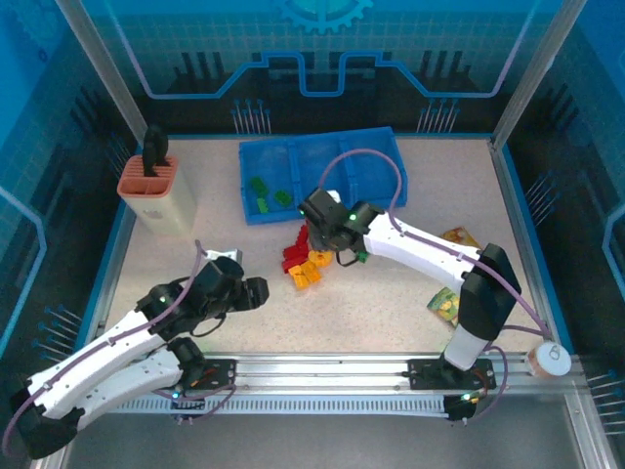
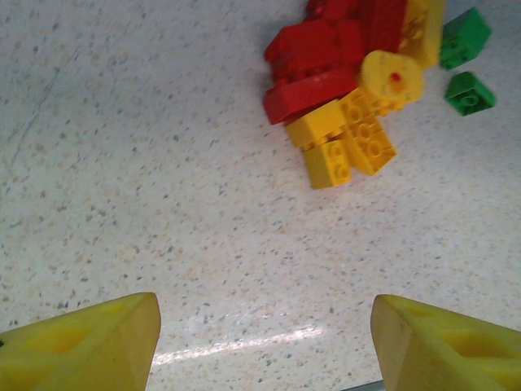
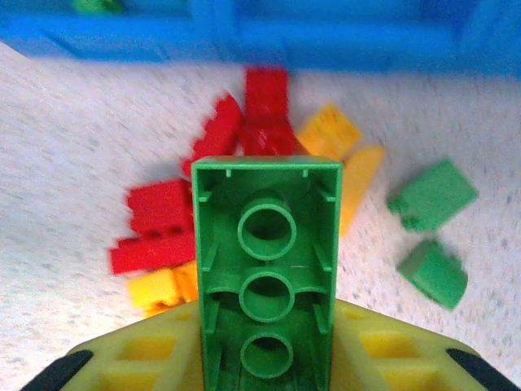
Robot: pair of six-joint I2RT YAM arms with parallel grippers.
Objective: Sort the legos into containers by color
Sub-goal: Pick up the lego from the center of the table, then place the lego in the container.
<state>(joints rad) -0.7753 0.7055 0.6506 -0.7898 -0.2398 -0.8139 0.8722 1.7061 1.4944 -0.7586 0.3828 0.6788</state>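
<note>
The right gripper (image 3: 264,346) is pinching a green rectangular plastic brick (image 3: 266,244) between its yellow pads (image 3: 130,358). Its jaws are closing on the brick's long sides, so the long axis is running straight out ahead of the fingers, with the hollow underside facing the wrist camera. Just beyond and below the brick, the heap of red and orange-yellow bricks (image 3: 264,114) is lying on the speckled table (image 3: 73,147), with two loose green bricks (image 3: 431,195) off to one side. Past the heap, the shallow blue plastic tray (image 3: 326,37) is sitting with its near wall crosswise to the brick's axis. In the top view its leftmost compartment (image 1: 266,161) is already holding green pieces (image 1: 264,200). I judge the carry needs to go forward and to the left, rising over that wall through open room. The left gripper (image 2: 264,342) is hanging wide open and empty on the near side of the heap, apart from that route.
</note>
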